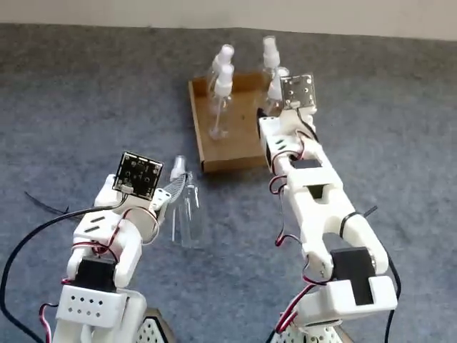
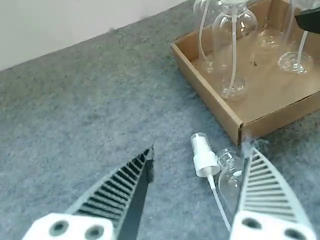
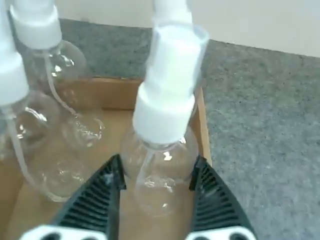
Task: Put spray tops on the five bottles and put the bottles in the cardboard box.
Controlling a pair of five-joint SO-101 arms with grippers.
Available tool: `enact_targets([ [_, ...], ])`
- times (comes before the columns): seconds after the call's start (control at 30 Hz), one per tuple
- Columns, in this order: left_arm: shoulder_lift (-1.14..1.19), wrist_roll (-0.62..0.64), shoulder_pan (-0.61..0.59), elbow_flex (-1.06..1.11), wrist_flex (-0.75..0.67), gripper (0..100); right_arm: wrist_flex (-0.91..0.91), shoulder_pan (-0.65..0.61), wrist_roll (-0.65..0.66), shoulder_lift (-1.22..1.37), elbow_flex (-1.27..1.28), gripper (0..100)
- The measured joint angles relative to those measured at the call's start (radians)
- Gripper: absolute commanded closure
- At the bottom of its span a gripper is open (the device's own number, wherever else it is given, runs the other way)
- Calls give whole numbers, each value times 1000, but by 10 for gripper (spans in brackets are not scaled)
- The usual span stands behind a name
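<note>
A capless clear bottle [image 1: 190,209] lies on the grey carpet with a loose white spray top [image 1: 178,168] beside it. My left gripper [image 1: 173,190] hovers over them, open. In the left wrist view the spray top [image 2: 203,155] lies between the fingers and the bottle [image 2: 229,176] is partly hidden behind one fingertip [image 2: 256,165]. My right gripper [image 1: 275,107] is over the cardboard box [image 1: 203,136], shut on an upright capped bottle [image 3: 160,175] standing near the box's wall. Three other capped bottles [image 1: 221,96] stand in the box.
The box's front wall [image 2: 210,97] faces the lying bottle, a short way beyond it. The right arm [image 1: 314,200] stretches along the right side of the table. Open carpet lies to the left of the box and the left arm.
</note>
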Motion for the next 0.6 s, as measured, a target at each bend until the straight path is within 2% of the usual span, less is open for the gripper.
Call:
enact_targets([
  [0.5, 0, 0, 0, 0, 0, 738, -2, 0, 0, 37, -29, 985],
  [0.6, 0, 0, 0, 0, 0, 738, -2, 0, 0, 37, -29, 929],
])
